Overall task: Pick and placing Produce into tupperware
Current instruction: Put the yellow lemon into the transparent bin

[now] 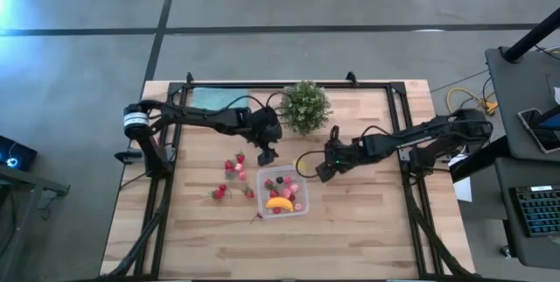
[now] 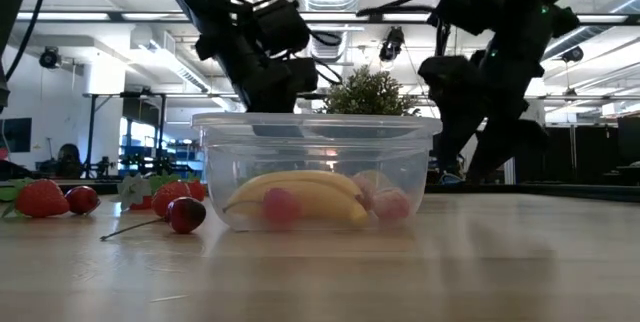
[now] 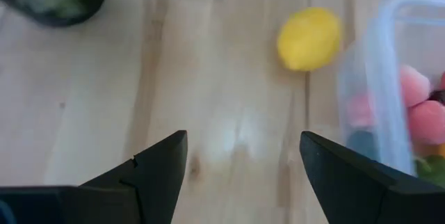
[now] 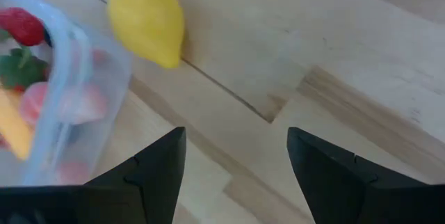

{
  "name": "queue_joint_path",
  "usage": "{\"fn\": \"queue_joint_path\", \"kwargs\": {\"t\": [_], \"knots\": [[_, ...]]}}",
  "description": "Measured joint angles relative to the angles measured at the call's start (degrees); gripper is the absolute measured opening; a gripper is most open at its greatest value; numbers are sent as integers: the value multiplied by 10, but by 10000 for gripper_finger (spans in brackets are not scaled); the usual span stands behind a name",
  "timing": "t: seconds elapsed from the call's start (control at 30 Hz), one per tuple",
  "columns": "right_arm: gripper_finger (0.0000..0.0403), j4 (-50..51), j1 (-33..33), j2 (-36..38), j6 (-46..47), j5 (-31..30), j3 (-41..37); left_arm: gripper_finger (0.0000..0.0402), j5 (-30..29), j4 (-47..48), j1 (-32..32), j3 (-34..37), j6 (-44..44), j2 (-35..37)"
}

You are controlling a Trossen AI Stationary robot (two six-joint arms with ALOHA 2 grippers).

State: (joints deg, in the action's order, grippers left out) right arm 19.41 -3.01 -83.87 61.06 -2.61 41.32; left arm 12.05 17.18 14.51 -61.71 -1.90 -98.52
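Grey concrete flooring (image 1: 262, 2), crossed by dark seams, is seen around a pale wooden counter (image 1: 350, 229) framed by black rails. At the counter's 12 o'clock edge a bushy green potted plant (image 1: 306, 105) is placed, with a flat teal cloth (image 1: 210, 98) just to its 9 o'clock side. Off the counter at 3 o'clock, a dark desk (image 1: 525, 142) with a keyboard is visible. From table height, a bright workshop with ceiling lights and black stands is shown behind.

Near the counter's centre, the clear tupperware (image 1: 282, 191) is set upright and uncovered. Inside it a yellow-orange banana (image 2: 300, 197) is laid among pink and red pieces. At 9 o'clock of the container, loose strawberries (image 1: 234, 166) and a dark cherry (image 2: 186, 214) are scattered on the wood. A small yellow lemon (image 1: 303, 168) is found on the wood just beside the container's rim, at about its 1 o'clock corner.

The left hand (image 1: 266, 154) is held above the counter at 11 o'clock of the container, its fingers spread wide with nothing between them. The right hand (image 1: 322, 173) is positioned at 2 o'clock of the container, near the lemon, its fingers parted and empty. In both wrist views, bare wood is seen between the dark fingers (image 4: 149, 168), and the lemon is shown beyond the tips, untouched.
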Motion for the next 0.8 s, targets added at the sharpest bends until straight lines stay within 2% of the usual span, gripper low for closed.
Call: {"fn": "queue_joint_path", "kwargs": {"t": [0.4, 0.8], "knots": [[242, -96, -1, -82, -15, -5, 21, 264, -21, -27, -49, 3, 31, -12], [242, -96, -1, -109, -122, -10, 63, 264, -19, -46, -69, 3, 33, -26]]}}
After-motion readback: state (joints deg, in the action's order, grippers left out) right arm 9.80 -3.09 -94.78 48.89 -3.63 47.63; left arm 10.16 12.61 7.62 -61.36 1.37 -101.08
